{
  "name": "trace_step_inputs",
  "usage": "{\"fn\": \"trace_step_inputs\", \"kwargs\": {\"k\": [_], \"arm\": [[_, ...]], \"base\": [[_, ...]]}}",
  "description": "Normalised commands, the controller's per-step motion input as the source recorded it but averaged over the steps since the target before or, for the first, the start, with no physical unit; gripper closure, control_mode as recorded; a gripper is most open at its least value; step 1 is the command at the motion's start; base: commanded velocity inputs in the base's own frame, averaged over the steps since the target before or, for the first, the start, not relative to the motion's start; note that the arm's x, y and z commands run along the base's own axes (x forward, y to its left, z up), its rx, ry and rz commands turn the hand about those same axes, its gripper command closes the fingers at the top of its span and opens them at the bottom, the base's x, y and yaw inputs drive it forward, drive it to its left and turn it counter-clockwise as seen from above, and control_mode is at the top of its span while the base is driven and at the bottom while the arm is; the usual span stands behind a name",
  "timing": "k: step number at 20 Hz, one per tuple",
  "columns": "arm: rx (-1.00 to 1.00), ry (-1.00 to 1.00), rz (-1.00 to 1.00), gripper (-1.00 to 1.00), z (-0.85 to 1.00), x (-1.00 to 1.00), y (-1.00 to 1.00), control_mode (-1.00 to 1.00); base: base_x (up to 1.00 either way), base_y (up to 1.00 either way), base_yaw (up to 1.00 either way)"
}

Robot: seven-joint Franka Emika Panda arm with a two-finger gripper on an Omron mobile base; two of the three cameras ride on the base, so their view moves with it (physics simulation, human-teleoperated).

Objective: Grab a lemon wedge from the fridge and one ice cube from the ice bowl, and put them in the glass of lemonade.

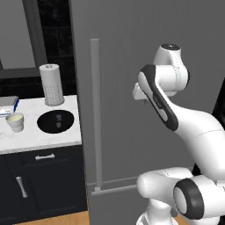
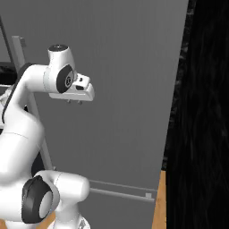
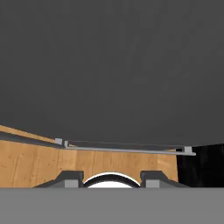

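What I can count from here

One fridge (image 1: 132,66) with its door shut, carrying one long vertical bar handle (image 1: 96,114) and one horizontal bar handle (image 2: 120,193) lower down. On the counter (image 1: 26,136) beside it: one glass of lemonade (image 1: 15,121), one ice bowl (image 1: 55,121) holding two small pale cubes (image 1: 58,121), and one tall white perforated cylinder (image 1: 52,84). The dark cabinets below show two metal handles (image 1: 45,156), one lying level and one upright.

White perforated cylinder (image 1: 52,84) on counter (image 1: 39,138)
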Motion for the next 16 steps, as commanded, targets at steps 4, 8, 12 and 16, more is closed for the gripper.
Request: {"fn": "trace_step_inputs", "kwargs": {"k": [4, 8, 12, 16], "arm": [[0.00, 0.04, 0.00, -1.00, -0.03, -0.27, 0.00, -1.00], [0.00, 0.14, 0.00, -1.00, -0.15, -0.76, -0.01, -1.00], [0.00, 0.10, 0.00, -1.00, -0.23, -0.65, 0.04, 1.00], [0.00, 0.00, 0.00, -1.00, 0.00, 0.00, 0.00, 1.00]], "base": [[0.00, 0.00, 0.00], [0.00, 0.00, 0.00], [-0.16, 0.06, 0.00], [-0.31, 0.61, -0.03]]}}
